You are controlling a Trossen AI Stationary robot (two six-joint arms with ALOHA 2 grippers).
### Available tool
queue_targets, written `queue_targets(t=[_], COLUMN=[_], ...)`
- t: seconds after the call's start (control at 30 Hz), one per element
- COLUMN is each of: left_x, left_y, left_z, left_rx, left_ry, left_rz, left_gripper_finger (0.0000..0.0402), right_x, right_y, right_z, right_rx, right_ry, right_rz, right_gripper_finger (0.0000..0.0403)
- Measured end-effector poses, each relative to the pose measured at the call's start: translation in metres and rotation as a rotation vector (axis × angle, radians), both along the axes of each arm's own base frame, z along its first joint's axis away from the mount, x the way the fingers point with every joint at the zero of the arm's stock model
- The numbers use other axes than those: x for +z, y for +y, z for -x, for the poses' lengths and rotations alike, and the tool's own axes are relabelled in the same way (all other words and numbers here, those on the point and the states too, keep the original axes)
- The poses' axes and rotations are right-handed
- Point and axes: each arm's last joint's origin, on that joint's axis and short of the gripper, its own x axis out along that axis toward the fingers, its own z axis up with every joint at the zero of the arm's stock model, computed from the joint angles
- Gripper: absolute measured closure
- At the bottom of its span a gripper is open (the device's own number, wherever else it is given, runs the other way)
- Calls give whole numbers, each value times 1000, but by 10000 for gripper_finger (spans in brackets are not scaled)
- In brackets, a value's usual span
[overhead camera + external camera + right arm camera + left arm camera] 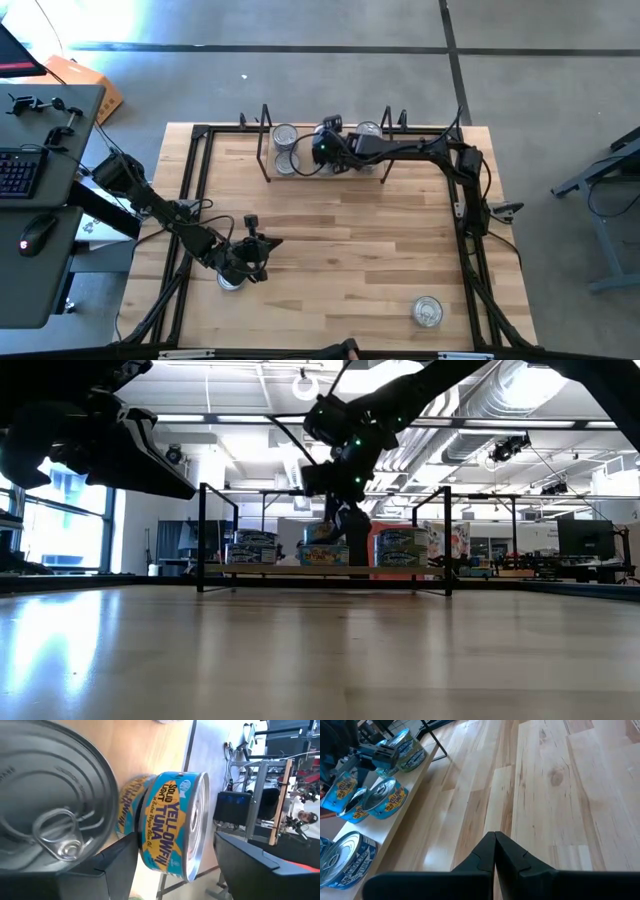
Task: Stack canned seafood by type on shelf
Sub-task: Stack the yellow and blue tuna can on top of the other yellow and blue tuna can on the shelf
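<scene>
The shelf (345, 172) stands at the table's far edge with several tins on it. My right gripper (325, 147) reaches over its middle and is open. In the right wrist view its fingers stand on either side of a blue and yellow tuna tin (170, 827), which sits on a like tin (129, 805). In the low view this stack (325, 545) is below the gripper (347, 510). My left gripper (495, 845) is shut and empty, near the table's near left, beside a tin (230, 281). Another tin (428, 312) rests on the table near right. My right gripper has one finger (117, 865) close against the bottom end of the top tin's wall (150, 845); I cannot tell whether it touches. The other finger (250, 862) stands clear of the lid. The tin rests on the tin below it.
Black wire uprights (203, 535) stand at both shelf ends. A large silver lid (50, 820) sits close beside the right gripper. A black frame (195, 190) runs round the table. Bare wood lies between the shelf and the near edge.
</scene>
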Motion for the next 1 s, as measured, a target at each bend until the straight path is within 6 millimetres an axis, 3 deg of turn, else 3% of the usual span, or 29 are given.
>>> queue_targets(t=[0.3, 0.47, 0.57, 0.7, 0.83, 1.0], left_x=[0, 0, 0, 0, 0, 2], left_y=[0, 0, 0, 0, 0, -2], left_z=[0, 0, 0, 0, 0, -2], left_rx=[-2, -2, -2, -3, 0, 0], left_ry=[1, 2, 1, 0, -6, -30], left_rz=[4, 4, 4, 5, 12, 30], left_gripper_finger=[401, 401, 401, 401, 401, 401], right_x=[1, 4, 13, 28, 49, 60], right_y=[3, 22, 50, 106, 166, 237], right_z=[1, 0, 3, 17, 44, 81], right_rx=[-58, -144, -157, -120, -142, -307], right_ry=[-13, -36, -63, -60, -78, -35], right_rz=[18, 62, 21, -156, -436, -712], right_gripper_finger=[153, 153, 153, 153, 153, 158])
